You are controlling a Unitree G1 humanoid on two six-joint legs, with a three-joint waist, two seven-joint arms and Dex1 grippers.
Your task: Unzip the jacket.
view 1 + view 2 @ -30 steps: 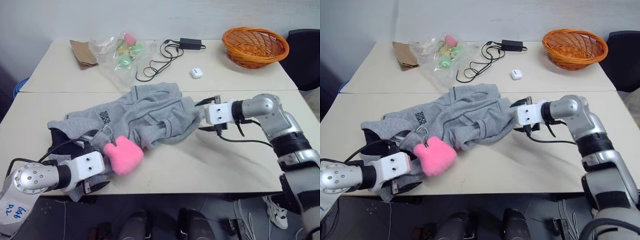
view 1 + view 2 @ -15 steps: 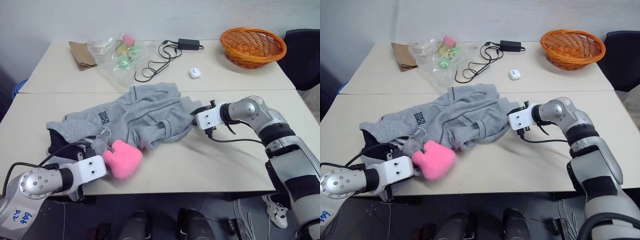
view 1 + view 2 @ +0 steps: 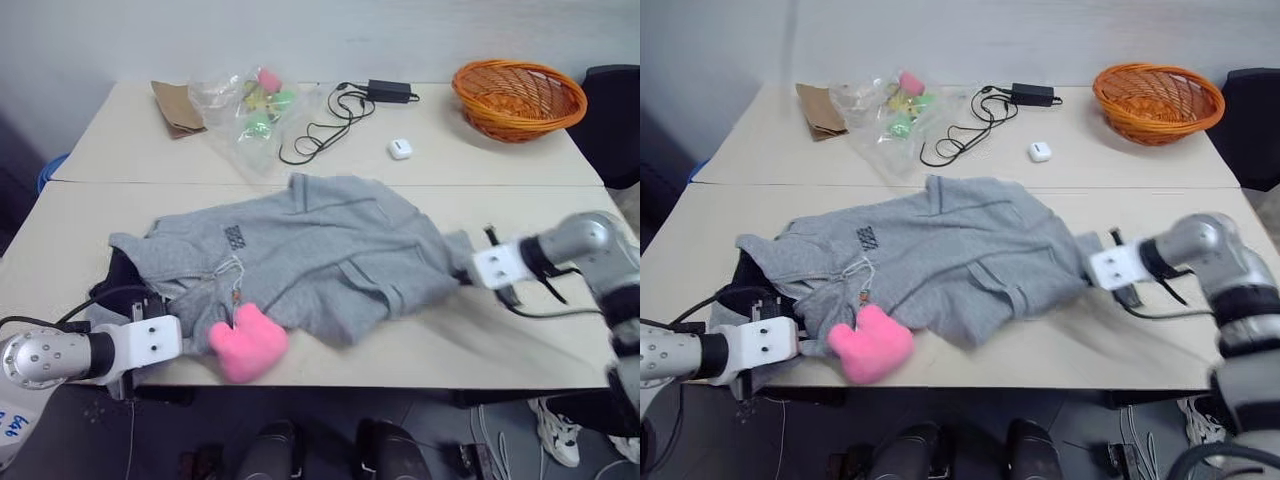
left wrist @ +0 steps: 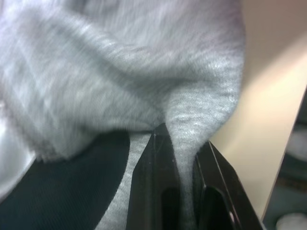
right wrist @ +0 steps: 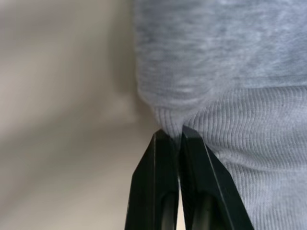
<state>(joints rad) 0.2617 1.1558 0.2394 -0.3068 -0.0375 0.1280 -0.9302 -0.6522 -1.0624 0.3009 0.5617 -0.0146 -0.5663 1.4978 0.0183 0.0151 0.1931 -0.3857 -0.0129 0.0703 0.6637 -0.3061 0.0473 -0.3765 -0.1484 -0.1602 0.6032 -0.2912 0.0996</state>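
Across the near counter [image 3: 420, 360] the jacket [image 3: 330, 250] lies spread flat, pink plush charm [image 3: 247, 343] at its near-left edge; left end effector [image 4: 184, 158] is pinched tight on a fold of grey fleece by the dark collar, right end effector [image 5: 178, 139] is clamped on the ribbed hem at the far-right end. So it looks held at both ends, but I'd say the zip itself isn't opened yet; that's all still to do.

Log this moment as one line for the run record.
left tool: shut on jacket, collar end | right tool: shut on jacket, ribbed hem | jacket: spread between the two tools | zipper: not yet opened | pink charm: on table edge
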